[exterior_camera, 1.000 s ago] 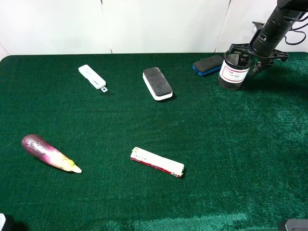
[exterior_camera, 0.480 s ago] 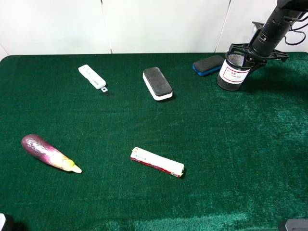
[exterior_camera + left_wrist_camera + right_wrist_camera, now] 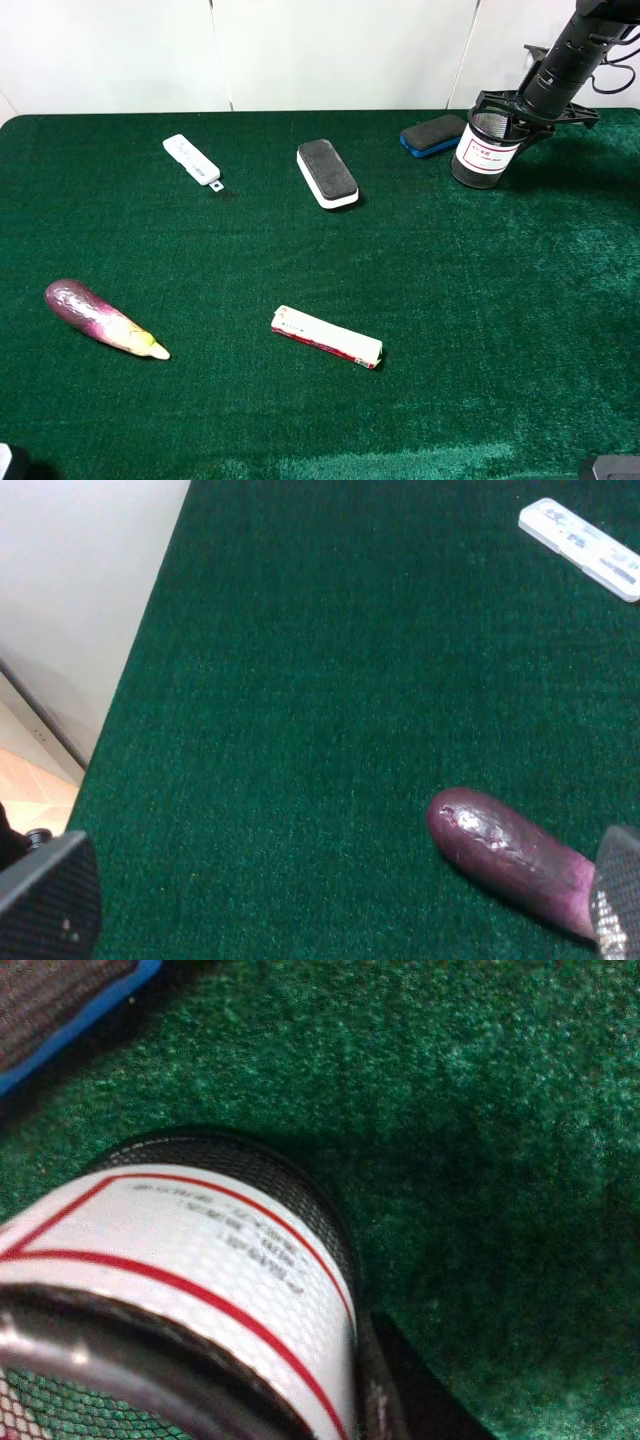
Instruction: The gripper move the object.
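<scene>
- Your right gripper (image 3: pixel 508 118) sits at the far right of the green table (image 3: pixel 480 330), right over the rim of the object (image 3: pixel 486 152).
- The object, a black mesh pen cup with a white label edged in red, stands upright on the cloth near the table's back edge.
- In the right wrist view, one dark finger (image 3: pixel 398 1392) lies against the outer wall of the object (image 3: pixel 190 1250). The other finger is out of sight, but the grip is closed on it.
- A blue-based eraser (image 3: pixel 433 134) lies just beside the cup, toward the middle of the table. Its blue edge (image 3: pixel 70 1005) also shows in the right wrist view.
- A white-based eraser (image 3: pixel 327 172) lies further toward the middle, well apart from the cup.
- A flat white device (image 3: pixel 191 159) lies at the back left.
- An eggplant (image 3: pixel 98 317) lies at the front left, and a white and red pack (image 3: pixel 327 337) lies near the front middle.
- Your left gripper (image 3: pixel 330 905) hangs over the table's left edge with its fingers (image 3: pixel 48 900) spread wide and nothing between them. The purple end of the eggplant (image 3: pixel 505 852) is near one finger.
</scene>
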Controlling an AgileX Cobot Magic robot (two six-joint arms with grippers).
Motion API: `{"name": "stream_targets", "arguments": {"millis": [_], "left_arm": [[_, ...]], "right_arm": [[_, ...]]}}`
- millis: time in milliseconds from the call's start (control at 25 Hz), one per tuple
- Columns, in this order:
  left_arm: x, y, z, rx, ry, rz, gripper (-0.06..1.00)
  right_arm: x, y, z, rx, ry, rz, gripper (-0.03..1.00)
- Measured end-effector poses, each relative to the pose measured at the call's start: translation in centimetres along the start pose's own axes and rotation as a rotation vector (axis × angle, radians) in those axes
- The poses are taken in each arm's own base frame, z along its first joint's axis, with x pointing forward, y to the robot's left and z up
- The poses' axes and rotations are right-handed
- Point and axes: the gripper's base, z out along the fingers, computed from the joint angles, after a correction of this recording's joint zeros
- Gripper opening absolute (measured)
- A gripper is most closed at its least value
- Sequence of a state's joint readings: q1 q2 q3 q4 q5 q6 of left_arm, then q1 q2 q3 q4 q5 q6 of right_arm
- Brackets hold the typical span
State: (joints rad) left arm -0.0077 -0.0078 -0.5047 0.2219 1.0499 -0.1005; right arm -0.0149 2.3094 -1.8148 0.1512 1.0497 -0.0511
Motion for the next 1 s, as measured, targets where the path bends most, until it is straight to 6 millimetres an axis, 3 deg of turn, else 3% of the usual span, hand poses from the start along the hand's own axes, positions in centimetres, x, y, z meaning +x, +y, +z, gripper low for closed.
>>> {"name": "stream_targets", "arguments": {"millis": [160,480,1000], "left_arm": [[0.0,0.0,0.0,0.0,0.0,0.0,0.99],[0.0,0.0,0.0,0.0,0.0,0.0,0.99],[0.0,0.0,0.0,0.0,0.0,0.0,0.99]], "right_arm": [[-0.2,0.1,-0.8,0.002,-0.008,-0.005,0.05],[-0.3,0.7,-5.5,-0.002,-0.054,-0.015,0.05],[1.0,1.4,-10.3,-0.007,-0.081,-0.013,0.05]]}}
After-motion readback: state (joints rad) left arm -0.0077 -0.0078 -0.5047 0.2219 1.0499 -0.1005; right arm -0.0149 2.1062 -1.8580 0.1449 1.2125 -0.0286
